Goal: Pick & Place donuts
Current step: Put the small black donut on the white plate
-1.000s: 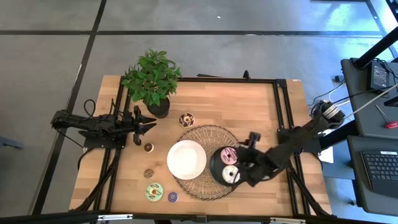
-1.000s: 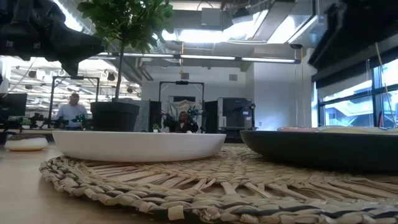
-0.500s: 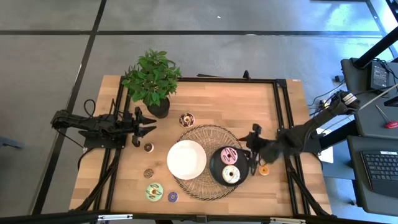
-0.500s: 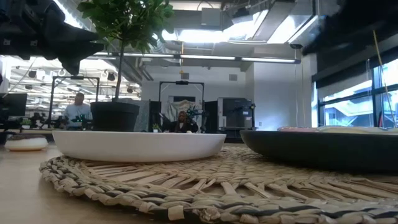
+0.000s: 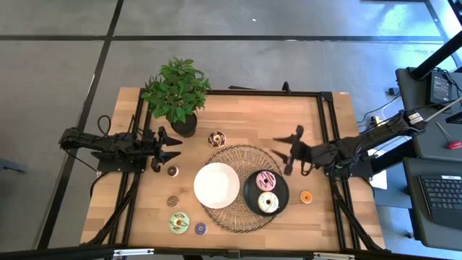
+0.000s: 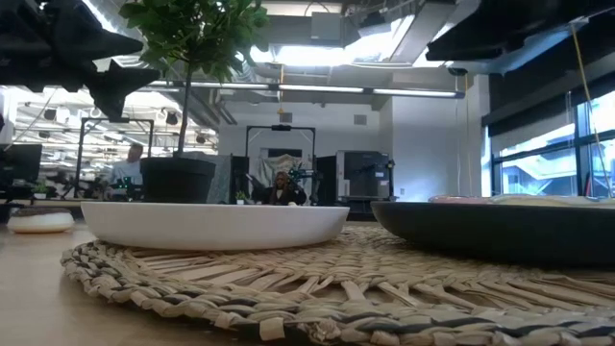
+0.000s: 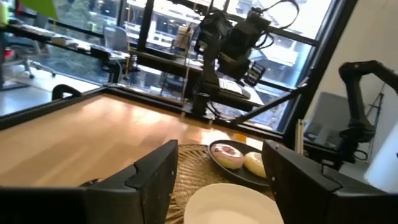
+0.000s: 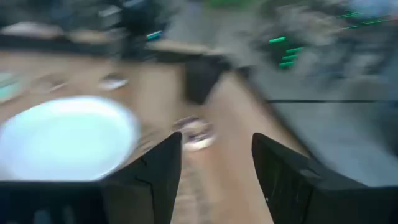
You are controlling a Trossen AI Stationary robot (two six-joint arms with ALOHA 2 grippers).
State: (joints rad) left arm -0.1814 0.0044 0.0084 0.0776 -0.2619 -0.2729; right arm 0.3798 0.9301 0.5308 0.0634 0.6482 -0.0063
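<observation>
On the woven mat (image 5: 242, 186) that serves as the landmark sit two plates. The white plate (image 5: 216, 185) on its left half holds nothing. The black plate (image 5: 253, 193) on its right half holds two ring donuts: a pink donut (image 5: 266, 179) toward the far side and a cream donut (image 5: 268, 203) toward the near side, lying just beside each other.

Off the mat's near-left edge lie a green donut (image 5: 179, 222) with dark sprinkles and, just beside it toward the mat, a tiny purple donut (image 5: 200, 228). A little farther back on that left side sits a small brown donut (image 5: 172, 201), and beyond it another small dark donut (image 5: 172, 171). To the right of the mat, past the black plate, a tiny orange donut (image 5: 306, 196) lies on the bare wooden table (image 5: 260, 119). Just beyond the mat's far-left rim rests a chocolate donut (image 5: 216, 139) with light sprinkles.

The left gripper (image 5: 169, 146) hovers left of the mat, above the small dark donut, its fingers spread and holding nothing. The right gripper (image 5: 289, 152) hangs over the mat's far-right edge, fingers spread apart and empty.

Farthest back, left of the mat's far side, stands a potted plant (image 5: 177, 92).
</observation>
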